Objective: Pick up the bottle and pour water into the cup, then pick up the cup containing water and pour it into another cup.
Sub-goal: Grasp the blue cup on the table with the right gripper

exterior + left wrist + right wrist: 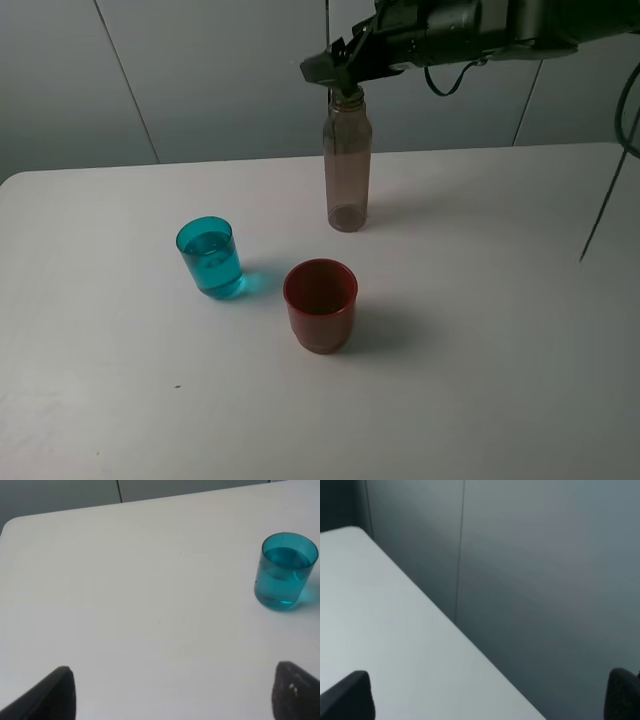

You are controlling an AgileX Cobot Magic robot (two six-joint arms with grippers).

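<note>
White counter (480, 300) carries the upright bottle (347, 160), water-filled teal cup (210, 257) and red cup (320, 305); right jaws hover spread above the bottle's neck, left jaws spread empty.

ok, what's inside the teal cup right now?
The small translucent teal plastic tumbler holds clear water, with the surface well above halfway. Nothing else shows in it. Its mouth is open and uncovered, so no part of the inside is hidden.
</note>
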